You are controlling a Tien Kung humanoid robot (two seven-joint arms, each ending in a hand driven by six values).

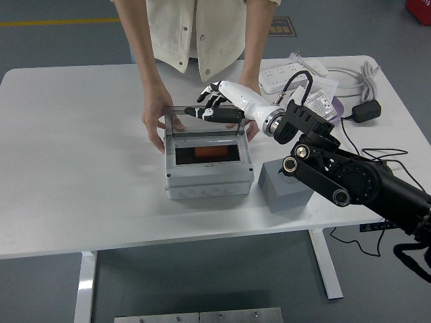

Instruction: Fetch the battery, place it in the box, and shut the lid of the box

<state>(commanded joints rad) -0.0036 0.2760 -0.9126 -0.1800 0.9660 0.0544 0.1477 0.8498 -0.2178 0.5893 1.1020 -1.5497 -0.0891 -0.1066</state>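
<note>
Orange battery in the open grey box

The battery (209,153) lies inside the box (207,176); the right hand (214,108), fingers extended and grasping nothing, hovers at the raised clear lid (204,121).

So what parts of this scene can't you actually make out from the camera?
All from the head view:
- Left hand: out of the picture entirely.
- Person's right-side hand: mostly hidden behind the box and the robot's right hand.
- Battery: only an orange strip shows under the raised lid.
- Grey block: its top is covered by the black arm.
- Person: cut off above the chest by the top edge.
</note>
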